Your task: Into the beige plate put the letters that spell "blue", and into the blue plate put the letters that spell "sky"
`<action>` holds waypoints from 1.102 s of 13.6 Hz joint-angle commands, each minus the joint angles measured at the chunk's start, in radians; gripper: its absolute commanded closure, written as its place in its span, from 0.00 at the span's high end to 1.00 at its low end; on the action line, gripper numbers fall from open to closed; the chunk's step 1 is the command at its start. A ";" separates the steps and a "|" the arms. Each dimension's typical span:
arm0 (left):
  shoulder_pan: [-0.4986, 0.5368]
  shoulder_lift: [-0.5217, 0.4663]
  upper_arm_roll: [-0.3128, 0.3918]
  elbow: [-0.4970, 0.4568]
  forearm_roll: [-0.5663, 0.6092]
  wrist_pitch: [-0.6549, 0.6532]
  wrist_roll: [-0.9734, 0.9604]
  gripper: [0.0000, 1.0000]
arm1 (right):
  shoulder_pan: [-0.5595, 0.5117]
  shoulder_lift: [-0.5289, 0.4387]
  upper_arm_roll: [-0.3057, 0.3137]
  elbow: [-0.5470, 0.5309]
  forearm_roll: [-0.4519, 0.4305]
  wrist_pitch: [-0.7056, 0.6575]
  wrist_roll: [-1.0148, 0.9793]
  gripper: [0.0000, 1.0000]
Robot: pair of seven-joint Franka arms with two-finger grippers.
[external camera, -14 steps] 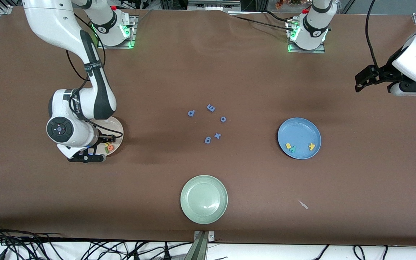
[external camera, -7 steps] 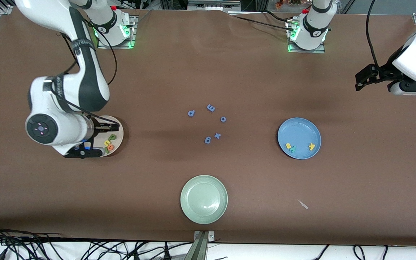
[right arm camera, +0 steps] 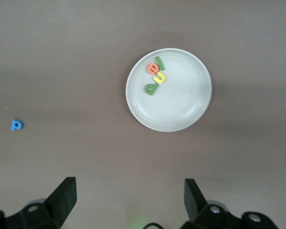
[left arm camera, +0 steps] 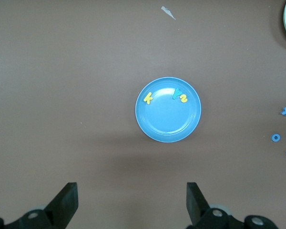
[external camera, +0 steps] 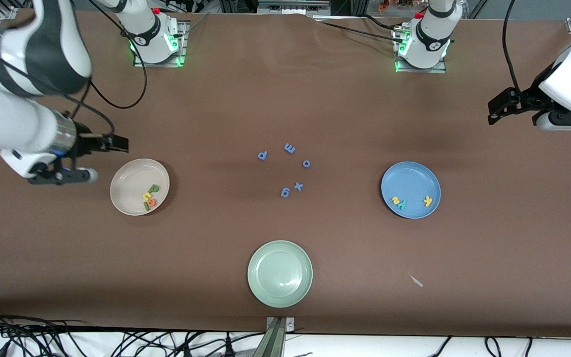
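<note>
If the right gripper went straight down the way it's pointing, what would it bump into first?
Probably just the bare brown table. The right gripper is open and holds nothing, and the beige plate with its four letters sits a little ahead of the fingers, though depth is hard to judge.

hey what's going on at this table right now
Two robot arms are sorting foam letters into plates, and the sorting looks done. The beige plate holds the letters that spell "blue". The blue plate holds the letters that spell "sky". The right gripper is open and empty, up over the table beside the beige plate. The left gripper waits open at its end of the table. Five periwinkle letters lie mid-table, and the green plate holds nothing.
</note>
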 commanded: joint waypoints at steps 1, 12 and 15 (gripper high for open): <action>0.003 0.004 -0.009 0.022 -0.007 -0.023 0.003 1.00 | -0.085 -0.094 0.034 -0.056 -0.019 -0.026 -0.065 1.00; 0.001 0.004 -0.009 0.022 -0.007 -0.023 0.003 1.00 | -0.198 -0.147 0.057 -0.055 -0.068 0.006 -0.104 1.00; 0.001 0.004 -0.007 0.022 -0.007 -0.023 0.003 1.00 | -0.240 -0.145 0.098 -0.053 -0.069 0.013 -0.102 1.00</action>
